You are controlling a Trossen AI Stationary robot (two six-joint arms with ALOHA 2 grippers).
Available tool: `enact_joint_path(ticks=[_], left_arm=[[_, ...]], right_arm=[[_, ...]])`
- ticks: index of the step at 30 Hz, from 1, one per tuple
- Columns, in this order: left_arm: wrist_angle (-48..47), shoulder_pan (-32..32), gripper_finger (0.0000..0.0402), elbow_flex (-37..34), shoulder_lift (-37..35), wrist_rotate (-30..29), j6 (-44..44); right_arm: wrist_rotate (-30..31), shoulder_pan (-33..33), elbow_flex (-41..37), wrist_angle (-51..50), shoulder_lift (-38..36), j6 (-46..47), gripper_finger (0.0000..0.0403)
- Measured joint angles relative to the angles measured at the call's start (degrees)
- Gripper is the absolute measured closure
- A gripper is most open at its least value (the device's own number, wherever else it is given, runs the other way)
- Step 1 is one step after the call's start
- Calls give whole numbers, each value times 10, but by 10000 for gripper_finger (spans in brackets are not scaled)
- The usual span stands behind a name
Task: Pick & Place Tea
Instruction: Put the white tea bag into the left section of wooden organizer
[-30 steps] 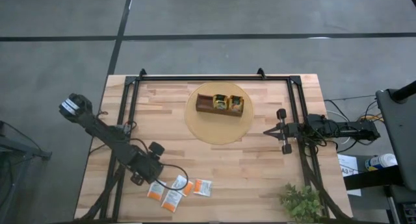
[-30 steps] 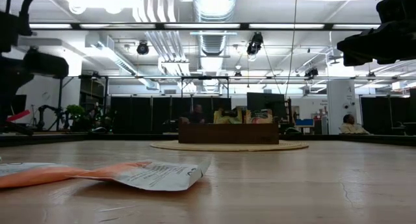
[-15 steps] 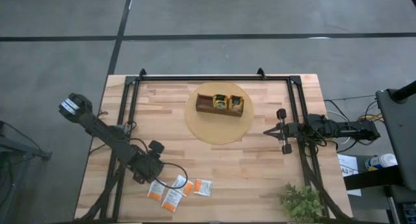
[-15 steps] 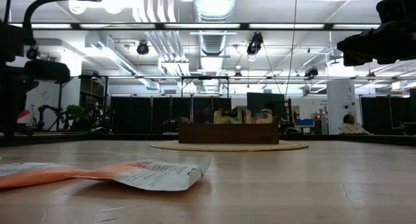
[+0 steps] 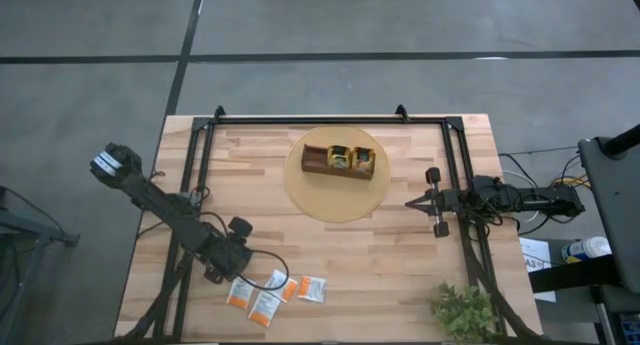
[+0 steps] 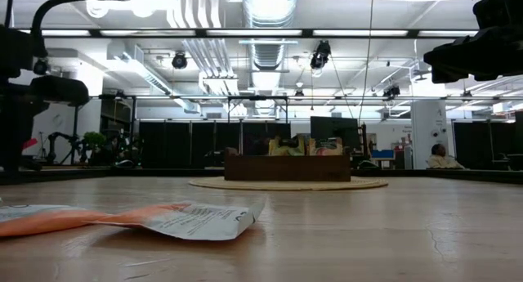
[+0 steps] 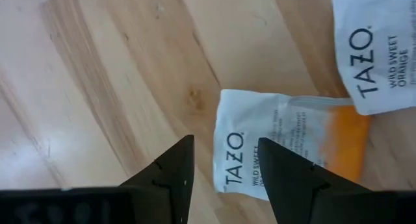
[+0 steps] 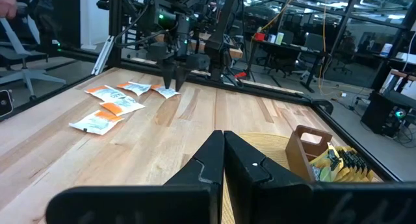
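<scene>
Four tea packets (image 5: 272, 294) below open left gripper (image 7: 223, 160)

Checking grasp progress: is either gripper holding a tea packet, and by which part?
Nothing is held. The left gripper is open above a white-and-orange packet; the right gripper is shut, empty.

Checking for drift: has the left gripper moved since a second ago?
Barely: the left gripper sank slightly toward the tea packets.

two tea packets (image 7: 286, 146) read "tazo"; one (image 7: 380, 49) adds "wild sweet orange".
</scene>
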Motion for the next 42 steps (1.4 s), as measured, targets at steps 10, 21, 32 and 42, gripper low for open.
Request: enact_joint_path(ticks=[10,21,32,42], left_arm=[[47,0,239,-23,8,10,1],[69,0,239,-39,15,-1,-12],[81,0,267,-49,16,17,-19],[85,0,395,-49,16,24,-20]], right_arm=[[0,0,0,0,0,0,394],[0,0,0,0,0,0,394],[0,0,0,0,0,0,394],[0,0,0,0,0,0,394]])
